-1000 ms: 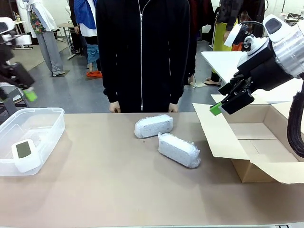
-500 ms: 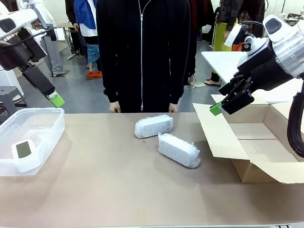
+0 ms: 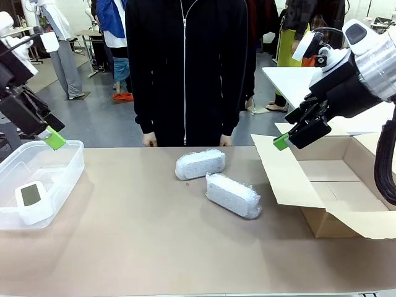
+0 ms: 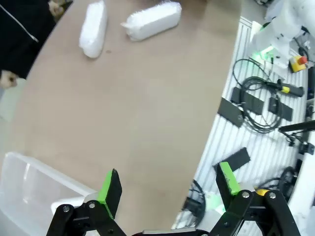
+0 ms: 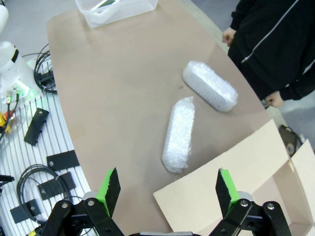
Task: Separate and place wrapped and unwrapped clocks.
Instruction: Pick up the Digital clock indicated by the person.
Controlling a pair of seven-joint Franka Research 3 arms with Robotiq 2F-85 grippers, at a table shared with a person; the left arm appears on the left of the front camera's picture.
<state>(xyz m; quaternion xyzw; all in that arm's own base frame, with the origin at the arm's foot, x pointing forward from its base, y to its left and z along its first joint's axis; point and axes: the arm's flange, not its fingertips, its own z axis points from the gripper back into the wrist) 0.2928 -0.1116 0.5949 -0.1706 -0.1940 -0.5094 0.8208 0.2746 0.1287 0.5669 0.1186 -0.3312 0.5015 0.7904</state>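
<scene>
The nearer bundle [image 3: 232, 195] and the farther bundle [image 3: 200, 164] appear light, cushioned and slippery. Judged best gripped across the narrow middle. Left hand [image 4: 168, 182] and right hand [image 5: 165, 189] are both released and empty.

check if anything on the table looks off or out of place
Nothing looks spilled or damaged. The far bundle and near bundle lie loose on the table, askew to each other and outside the open box, which fits a sort not yet done. The clock lies in the bin.
</scene>
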